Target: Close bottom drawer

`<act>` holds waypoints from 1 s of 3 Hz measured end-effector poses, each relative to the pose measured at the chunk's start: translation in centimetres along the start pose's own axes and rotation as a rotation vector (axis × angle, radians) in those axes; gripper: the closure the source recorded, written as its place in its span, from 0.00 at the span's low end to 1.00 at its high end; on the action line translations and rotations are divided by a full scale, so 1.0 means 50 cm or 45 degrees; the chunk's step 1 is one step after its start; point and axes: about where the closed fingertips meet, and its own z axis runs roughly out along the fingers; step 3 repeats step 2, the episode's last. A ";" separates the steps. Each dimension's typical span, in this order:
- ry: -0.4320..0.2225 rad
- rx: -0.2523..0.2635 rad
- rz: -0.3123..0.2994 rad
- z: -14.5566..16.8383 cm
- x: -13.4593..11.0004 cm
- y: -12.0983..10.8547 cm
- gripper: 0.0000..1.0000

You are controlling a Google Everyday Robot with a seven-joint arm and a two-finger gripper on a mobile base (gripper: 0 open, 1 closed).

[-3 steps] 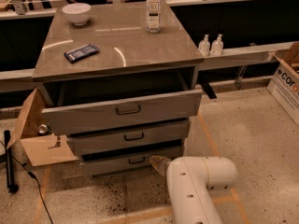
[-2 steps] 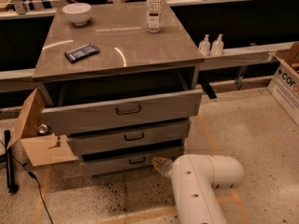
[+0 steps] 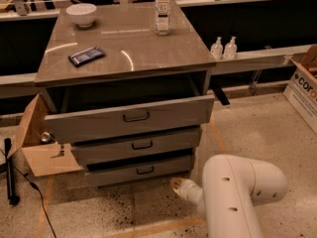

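The bottom drawer (image 3: 141, 171) is the lowest of three in a grey-brown cabinet, with a narrow front and a small dark bar handle. It stands out a little from the cabinet body, less than the two drawers above. My gripper (image 3: 177, 184) shows only as a yellowish tip at the end of my white arm (image 3: 237, 195). It is low above the floor, just in front of the bottom drawer's right part, with a small gap between them.
The top drawer (image 3: 133, 117) is pulled far out and the middle drawer (image 3: 141, 145) partly out. On the cabinet top are a bowl (image 3: 81, 13), a bottle (image 3: 162, 9) and a dark packet (image 3: 86, 56). A cardboard box (image 3: 37, 143) stands at the left and another (image 3: 304, 86) at the right.
My gripper and arm have moved slightly right and toward the camera, away from the bottom drawer's front. The drawers look unchanged.
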 end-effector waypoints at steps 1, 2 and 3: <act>0.038 -0.066 0.037 -0.037 0.008 0.058 0.87; 0.035 -0.061 0.035 -0.034 0.005 0.053 0.63; 0.035 -0.061 0.035 -0.034 0.005 0.053 0.63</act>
